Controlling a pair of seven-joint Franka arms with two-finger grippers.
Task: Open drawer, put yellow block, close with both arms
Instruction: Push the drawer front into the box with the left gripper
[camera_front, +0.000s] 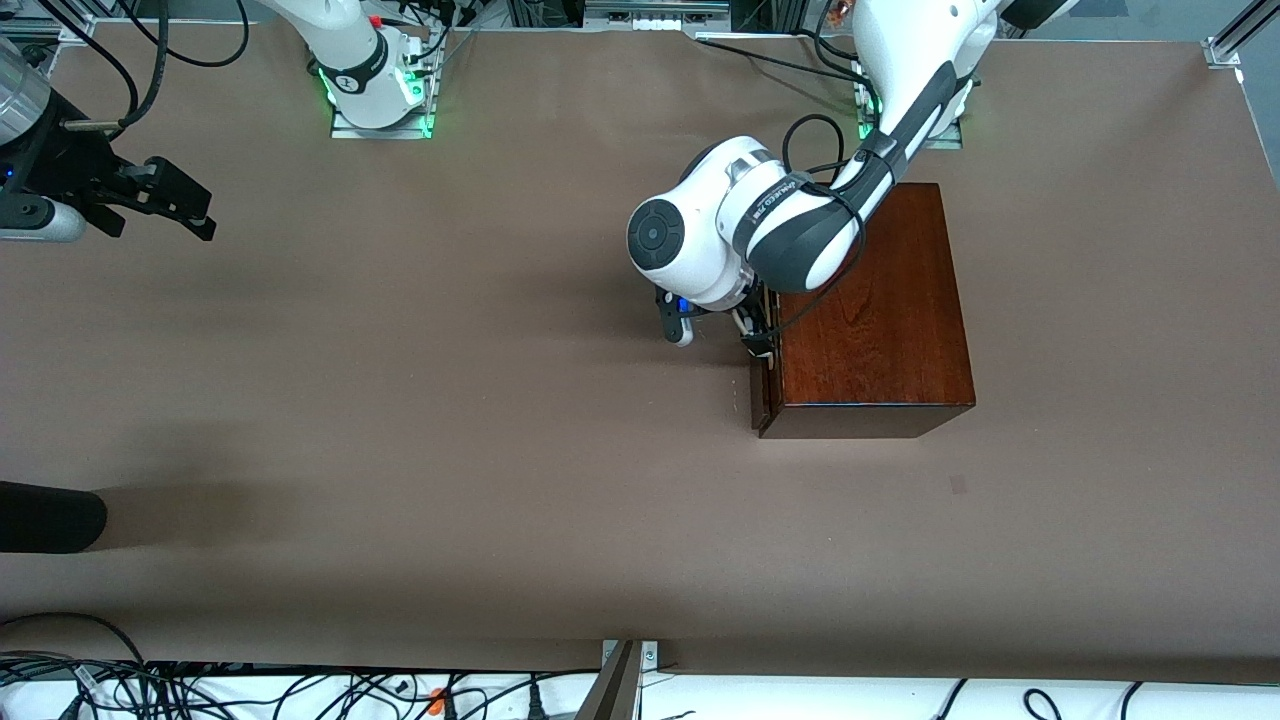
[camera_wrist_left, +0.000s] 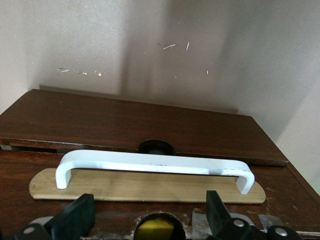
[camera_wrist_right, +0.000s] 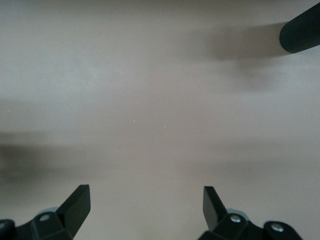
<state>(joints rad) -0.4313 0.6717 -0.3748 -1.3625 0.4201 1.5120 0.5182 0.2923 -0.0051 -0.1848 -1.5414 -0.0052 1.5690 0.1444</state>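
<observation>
- Right gripper (camera_front: 185, 205) waiting over bare desk (camera_front: 400, 420) at the right arm's end, fingers (camera_wrist_right: 75, 205) released, well apart from the drawer (camera_front: 760, 385)
- Left gripper (camera_wrist_left: 150, 220) at the drawer front, fingers (camera_wrist_left: 75, 215) spread, empty, just short of the white handle (camera_wrist_left: 150, 165), its long axis crossing ahead of the gap between them
- Yellow block (camera_wrist_left: 155, 231) glimpsed through a hole in the drawer front

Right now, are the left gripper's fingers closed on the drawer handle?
No. In the left wrist view the left gripper is open, both fingers short of the white handle.
</observation>
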